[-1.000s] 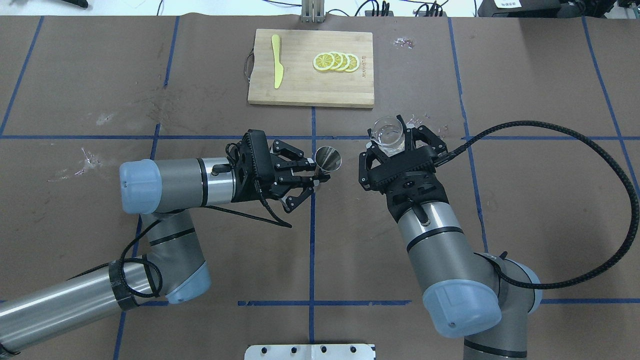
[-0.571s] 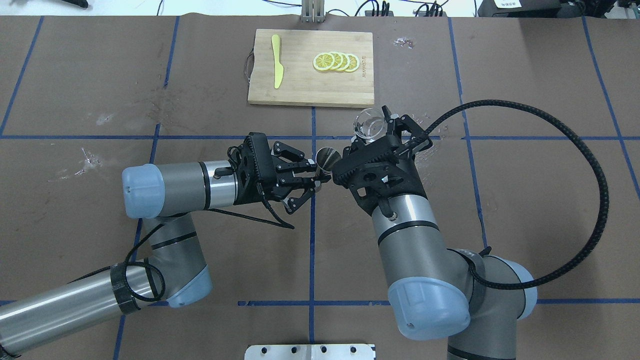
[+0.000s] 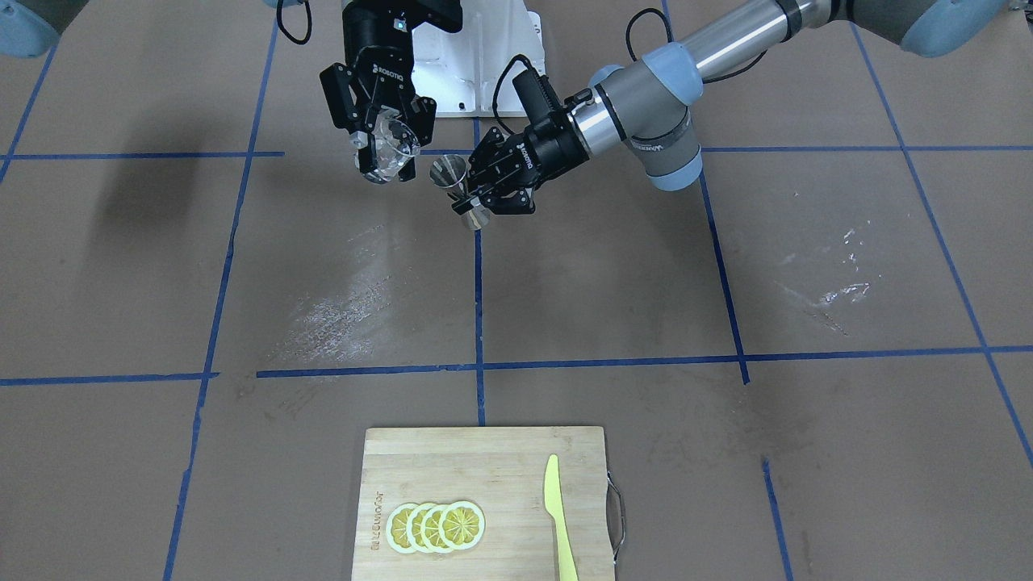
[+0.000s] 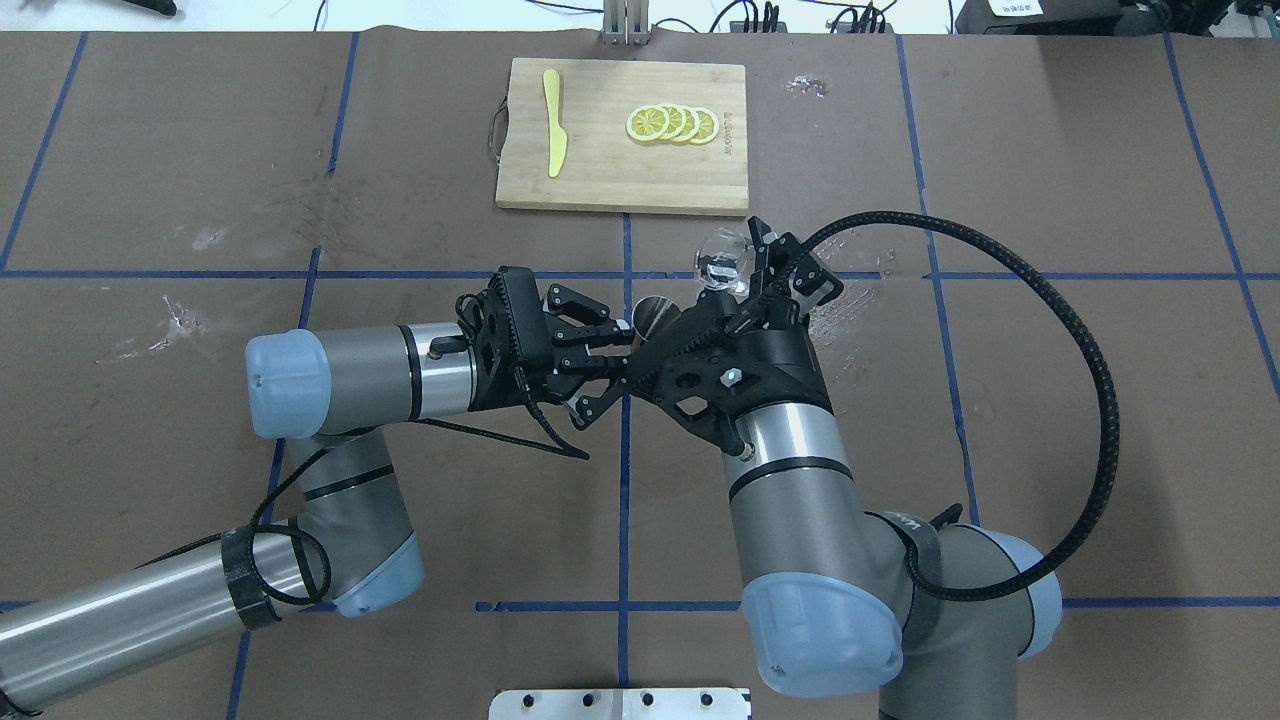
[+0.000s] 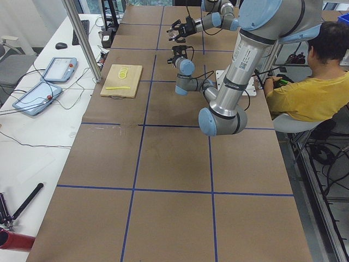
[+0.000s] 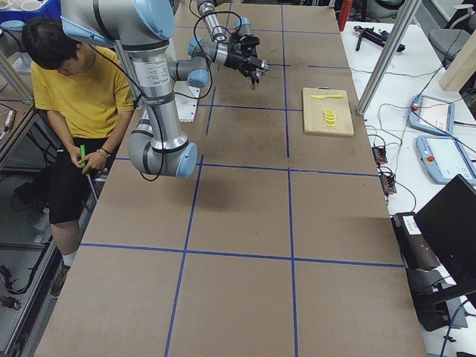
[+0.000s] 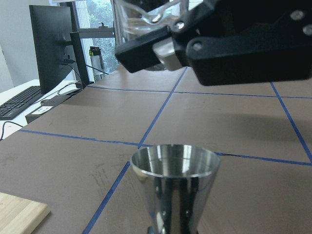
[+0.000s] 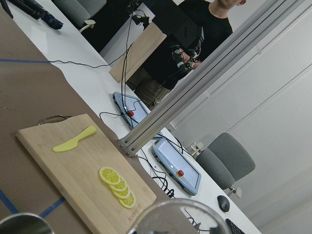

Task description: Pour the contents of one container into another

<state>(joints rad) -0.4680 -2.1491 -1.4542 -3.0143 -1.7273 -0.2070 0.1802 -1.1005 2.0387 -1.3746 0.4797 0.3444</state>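
My left gripper [image 4: 620, 352] is shut on the narrow waist of the silver metal jigger [image 4: 655, 314], holding it upright above the table. In the front-facing view the jigger [image 3: 453, 173] sits at the tips of the left gripper [image 3: 476, 198]. My right gripper [image 4: 748, 268] is shut on the clear measuring cup [image 4: 722, 262]. The cup [image 3: 391, 155] is tilted towards the jigger, close beside it and slightly higher. From the left wrist, the jigger's open mouth [image 7: 174, 163] sits below the cup [image 7: 146, 17]. The cup's rim [image 8: 178, 215] fills the bottom of the right wrist view.
A wooden cutting board [image 4: 610, 180] lies at the far middle of the table, carrying a yellow knife [image 4: 553, 122] and several lemon slices [image 4: 672, 124]. A seated person in a yellow shirt [image 6: 71, 82] is behind the robot. Teach pendants [image 6: 430, 115] lie on the side bench.
My right arm swung left towards the jigger and rotated its wrist, bringing the clear cup beside the jigger and tipping it. The left gripper and the jigger stayed nearly still.
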